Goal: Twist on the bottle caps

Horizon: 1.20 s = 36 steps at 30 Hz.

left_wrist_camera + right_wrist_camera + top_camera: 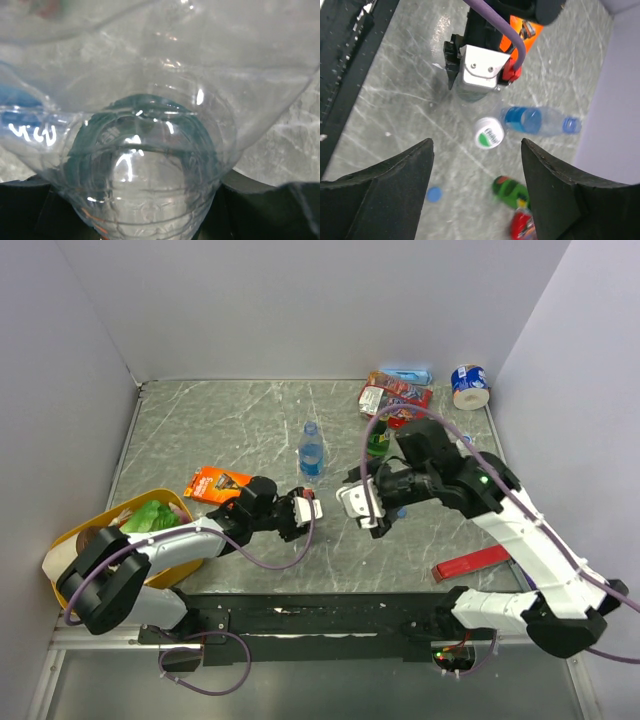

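At the middle of the tabletop point(200, 420) the two claws face each other, near but apart. The left claw point(303, 508) is closed on a clear container point(145, 165). In its wrist view the dark fingers point(30, 210) press this container from both sides. The right claw point(476, 145) stands wide open and has hold of nothing.

In the right wrist view the green-rimmed cap point(489, 132) is on the mouth of the clear container, at 5 o'clock from the left claw. It appears just beside the base of the water bottle point(532, 120), which is at its 3 o'clock. The top of this bottle shows blue. The blue cap point(434, 194) lies alone at 7 o'clock from the green-rimmed cap, well apart from it. The green bottle point(512, 191) is at 5 o'clock from the same cap.

In the top view the water bottle lies on its side at 12 o'clock from the left claw, and the green bottle stands at 12 o'clock from the right claw.
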Motion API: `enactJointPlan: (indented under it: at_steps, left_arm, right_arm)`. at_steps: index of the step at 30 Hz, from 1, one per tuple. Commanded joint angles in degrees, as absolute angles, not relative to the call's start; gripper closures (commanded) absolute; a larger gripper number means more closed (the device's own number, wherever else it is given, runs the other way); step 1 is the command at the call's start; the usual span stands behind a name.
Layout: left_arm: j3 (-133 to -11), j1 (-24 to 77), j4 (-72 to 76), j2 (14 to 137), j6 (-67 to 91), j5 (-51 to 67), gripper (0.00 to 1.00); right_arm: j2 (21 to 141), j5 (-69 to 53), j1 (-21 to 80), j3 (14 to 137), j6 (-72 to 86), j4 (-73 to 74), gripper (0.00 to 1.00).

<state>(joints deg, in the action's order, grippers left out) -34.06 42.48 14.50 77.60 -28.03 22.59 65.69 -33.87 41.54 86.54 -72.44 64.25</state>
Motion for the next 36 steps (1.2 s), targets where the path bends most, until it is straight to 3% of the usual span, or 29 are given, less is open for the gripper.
enactJointPlan:
  at_steps: [1, 14, 29, 30, 36]
  left_arm:
    - [-34.2, 41.8, 14.4, 75.1, -34.2, 27.3, 0.99]
    - [-34.5, 41.6, 16.0, 75.1, -34.7, 28.8, 0.99]
    - [-34.7, 41.4, 17.9, 75.5, -33.5, 28.6, 0.99]
    - [-34.7, 41.4, 18.0, 75.5, -33.4, 28.5, 0.99]
    - [-36.9, 41.4, 21.7, 77.3, -26.6, 21.6, 0.99]
  right_arm:
    - [67.8, -34.2, 42.8, 84.6, -79.5, 61.1, 0.25]
    - [70.8, -34.2, 43.2, 84.4, -80.9, 62.2, 0.44]
    - [72.1, -32.9, 43.2, 82.4, -78.0, 61.2, 0.54]
    - [72.2, -32.6, 43.2, 82.3, -77.5, 61.0, 0.57]
    - [78.4, -33.1, 41.1, 89.5, -63.2, 61.1, 0.93]
